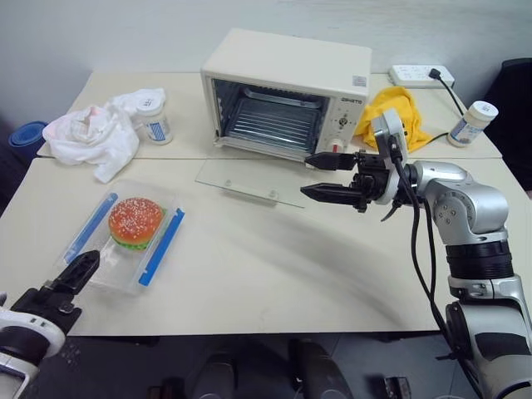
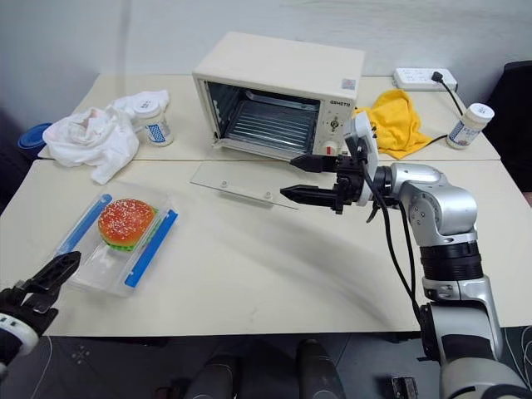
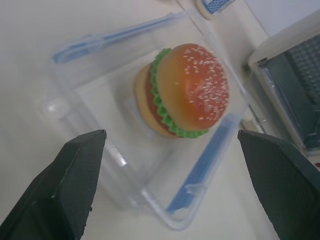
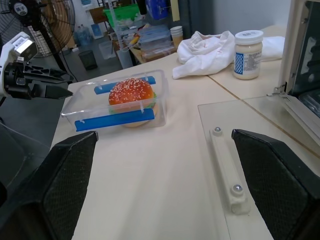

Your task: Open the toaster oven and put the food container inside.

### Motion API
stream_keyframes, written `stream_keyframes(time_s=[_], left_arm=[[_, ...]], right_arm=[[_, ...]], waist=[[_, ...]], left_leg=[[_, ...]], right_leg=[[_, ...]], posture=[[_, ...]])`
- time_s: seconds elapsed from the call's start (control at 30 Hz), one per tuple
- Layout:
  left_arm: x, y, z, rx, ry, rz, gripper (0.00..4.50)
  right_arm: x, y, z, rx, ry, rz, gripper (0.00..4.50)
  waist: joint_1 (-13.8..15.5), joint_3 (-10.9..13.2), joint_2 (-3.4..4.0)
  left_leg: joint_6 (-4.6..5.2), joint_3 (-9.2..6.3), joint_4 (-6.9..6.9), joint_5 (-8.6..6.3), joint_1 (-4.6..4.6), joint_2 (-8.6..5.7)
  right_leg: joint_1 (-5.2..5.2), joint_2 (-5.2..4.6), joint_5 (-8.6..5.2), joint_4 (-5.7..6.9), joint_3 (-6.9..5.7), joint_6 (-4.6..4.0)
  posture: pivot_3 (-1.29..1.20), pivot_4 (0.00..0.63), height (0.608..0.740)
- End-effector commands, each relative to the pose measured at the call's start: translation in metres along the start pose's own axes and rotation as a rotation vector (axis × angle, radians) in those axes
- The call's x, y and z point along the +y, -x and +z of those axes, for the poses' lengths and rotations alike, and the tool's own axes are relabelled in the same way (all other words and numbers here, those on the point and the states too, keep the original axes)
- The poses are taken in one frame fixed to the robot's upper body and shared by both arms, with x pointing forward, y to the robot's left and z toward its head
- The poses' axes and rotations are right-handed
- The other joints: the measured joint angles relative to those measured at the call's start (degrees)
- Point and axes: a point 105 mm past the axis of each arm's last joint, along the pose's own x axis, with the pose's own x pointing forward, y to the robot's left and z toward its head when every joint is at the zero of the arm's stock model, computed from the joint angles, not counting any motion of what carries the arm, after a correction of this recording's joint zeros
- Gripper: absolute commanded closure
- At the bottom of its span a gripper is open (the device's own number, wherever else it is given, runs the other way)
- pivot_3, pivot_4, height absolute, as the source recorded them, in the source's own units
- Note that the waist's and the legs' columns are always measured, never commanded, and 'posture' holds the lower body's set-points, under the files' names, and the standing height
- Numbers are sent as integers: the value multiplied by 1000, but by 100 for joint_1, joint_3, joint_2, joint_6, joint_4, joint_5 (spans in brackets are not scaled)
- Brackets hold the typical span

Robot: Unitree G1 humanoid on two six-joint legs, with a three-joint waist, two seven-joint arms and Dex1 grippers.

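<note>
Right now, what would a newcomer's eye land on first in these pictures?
Probably the toy burger, bright orange in the clear food container near the table's front left, with the left gripper just short of it, jaws open. Next, the cream toaster oven at the back, its glass door dropped flat onto the table. The right gripper hovers above that door, jaws open and empty.

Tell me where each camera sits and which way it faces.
Head views: look down over the table at the open oven, burger box, both arms.
Left wrist view: sits behind the open left pincer, facing the burger box up close.
Right wrist view: behind the open right pincer, facing across the lowered oven door toward the box and left pincer.
All share the burger box.
</note>
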Motion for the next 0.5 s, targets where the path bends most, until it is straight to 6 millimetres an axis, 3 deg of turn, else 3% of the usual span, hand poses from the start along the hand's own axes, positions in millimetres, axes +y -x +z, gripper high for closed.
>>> stream_keyframes(time_s=[0.03, 0.3, 0.5], left_arm=[[-5, 1, -3, -9, 34, 13, 18], [24, 17, 6, -61, 77, 132, 18], [17, -4, 1, -47, 140, 129, 18]], right_arm=[[7, 8, 14, -33, 45, 1, 0], [7, 9, 13, -38, 33, -7, 0], [9, 6, 13, -45, 34, 0, 0]], waist=[[-9, 0, 0], [-8, 1, 0], [28, 1, 1]], left_leg=[[3, 3, 0, -2, 1, 2], [16, 15, 0, -3, 4, 4], [24, 14, 1, 0, 3, 0]], right_leg=[[0, 4, 0, 0, 2, 0], [0, 11, -5, -2, 10, -6], [7, 9, -5, -14, 11, -7]], posture=[[0, 150, 740], [0, 150, 740], [0, 150, 740]])
